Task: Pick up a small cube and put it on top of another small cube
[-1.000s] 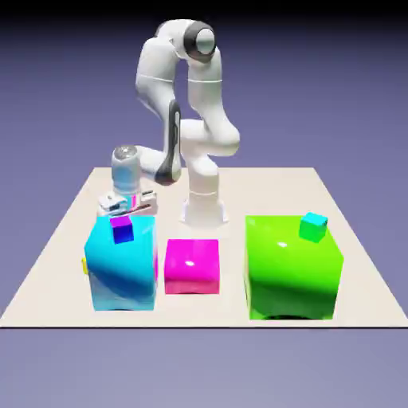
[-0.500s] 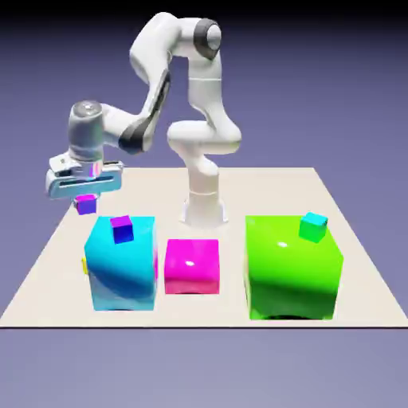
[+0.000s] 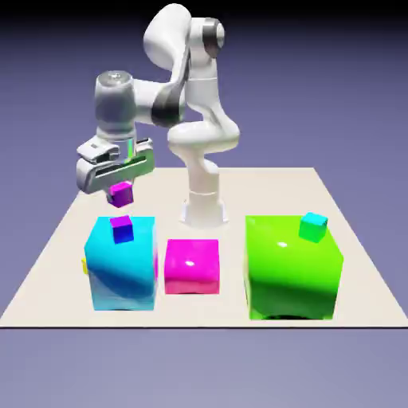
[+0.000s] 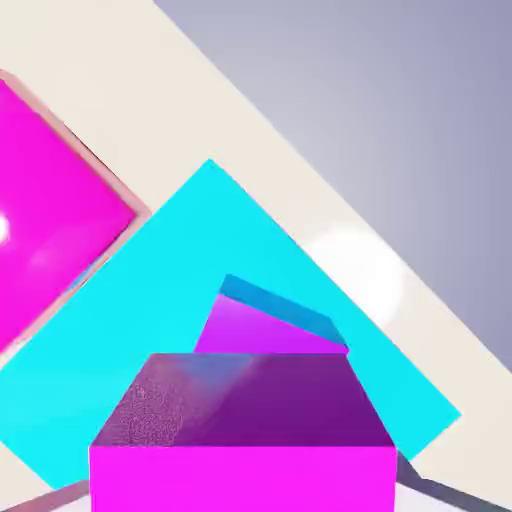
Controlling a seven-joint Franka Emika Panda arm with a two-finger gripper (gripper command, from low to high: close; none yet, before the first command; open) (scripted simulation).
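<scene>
Magenta-purple small cube (image 3: 121,194), pinched in the fingers (image 3: 116,184), had moved right from the far left edge. It hung left of the frame's middle, over the dark blue cube (image 3: 123,230), seemingly ready to go down.

Two views, one from across the table and one from the hand

The exterior view faces the arm (image 3: 191,119) from the table's (image 3: 231,195) far side, above and well back, taking in the whole tabletop; the hand view looks down from close range, its picture turned; both share the cyan block (image 3: 122,263) and magenta block (image 3: 192,266).
</scene>
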